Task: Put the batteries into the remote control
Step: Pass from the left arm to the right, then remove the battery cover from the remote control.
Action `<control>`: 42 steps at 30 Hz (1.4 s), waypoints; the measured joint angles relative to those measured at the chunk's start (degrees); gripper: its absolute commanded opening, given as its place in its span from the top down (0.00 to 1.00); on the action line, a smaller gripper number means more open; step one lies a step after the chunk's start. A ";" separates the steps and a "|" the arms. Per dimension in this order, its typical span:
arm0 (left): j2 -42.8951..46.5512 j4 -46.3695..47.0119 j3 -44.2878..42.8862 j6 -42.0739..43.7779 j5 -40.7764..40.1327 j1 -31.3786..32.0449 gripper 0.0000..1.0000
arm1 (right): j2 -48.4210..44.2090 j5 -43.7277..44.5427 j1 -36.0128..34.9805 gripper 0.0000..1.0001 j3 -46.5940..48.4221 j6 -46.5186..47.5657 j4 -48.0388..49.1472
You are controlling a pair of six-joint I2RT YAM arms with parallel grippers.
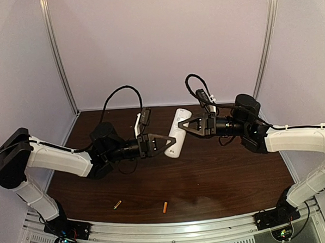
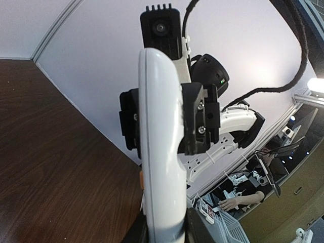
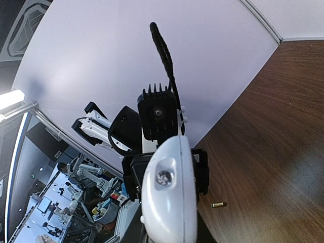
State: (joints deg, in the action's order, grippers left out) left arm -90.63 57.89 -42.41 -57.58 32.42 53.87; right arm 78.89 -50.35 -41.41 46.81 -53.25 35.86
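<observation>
Two-handed hold: the remote control (image 1: 177, 118) hangs above the table (image 1: 236, 177), pinched by the left gripper (image 1: 162, 141) and the right gripper (image 1: 185, 125).
Both pairs of jaws press on its sides. The golden battery (image 1: 117, 204) and the orange battery (image 1: 165, 207) lie well apart from it, near the front edge. If you move one arm out of step, the casing may twist or slip; release carelessly and it may drop.

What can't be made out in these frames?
Remote control battery bay, open or covered: top view too small; wrist views show only its edge and end.
Golden battery, orange battery polarity marks: too small, top view.
Left hand fingertips: cut off, left wrist bottom edge.
</observation>
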 measured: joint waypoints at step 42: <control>17.84 -49.53 -2.34 58.49 -18.51 6.69 0.02 | 3.98 1.36 -1.86 1.00 -2.51 -9.03 -11.28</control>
State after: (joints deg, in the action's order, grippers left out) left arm -72.79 8.36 -44.75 0.91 13.91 60.55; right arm 82.87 -48.99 -43.27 44.29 -62.28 24.58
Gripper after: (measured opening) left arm 0.972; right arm 0.214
